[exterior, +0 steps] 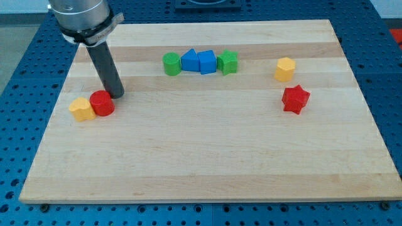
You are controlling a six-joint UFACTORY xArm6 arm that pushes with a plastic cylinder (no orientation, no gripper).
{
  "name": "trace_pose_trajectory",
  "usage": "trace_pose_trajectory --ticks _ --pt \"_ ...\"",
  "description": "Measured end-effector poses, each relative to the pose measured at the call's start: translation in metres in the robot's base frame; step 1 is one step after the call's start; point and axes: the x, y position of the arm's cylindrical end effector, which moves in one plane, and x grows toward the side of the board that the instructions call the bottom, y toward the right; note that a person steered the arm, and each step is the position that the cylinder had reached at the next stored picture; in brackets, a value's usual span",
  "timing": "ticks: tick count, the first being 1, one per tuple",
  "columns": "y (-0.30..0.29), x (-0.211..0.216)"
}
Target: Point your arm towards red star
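1. Two blocks sit nearest us at the view's left of the worktop: a yellow block touching a red cylinder.
2. Just beside that red cylinder, our tip rests on the wood; we carry no pincer, only a rod.
3. Well apart, at the view's right, lies the red star, with a yellow hexagon block beyond it.
4. Farthest, a touching row: green cylinder, blue block, second blue block, green block.
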Motion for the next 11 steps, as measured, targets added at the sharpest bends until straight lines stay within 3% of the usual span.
trace_pose_trajectory --ticks 1,2,3,4,5,6,11 --pt "0.0 0.035" --pt "0.002 0.035" --pt "0.012 0.028" --pt "0.021 -0.013" --pt "0.02 0.053" --pt "0.012 0.082" --pt "-0.016 0.087"
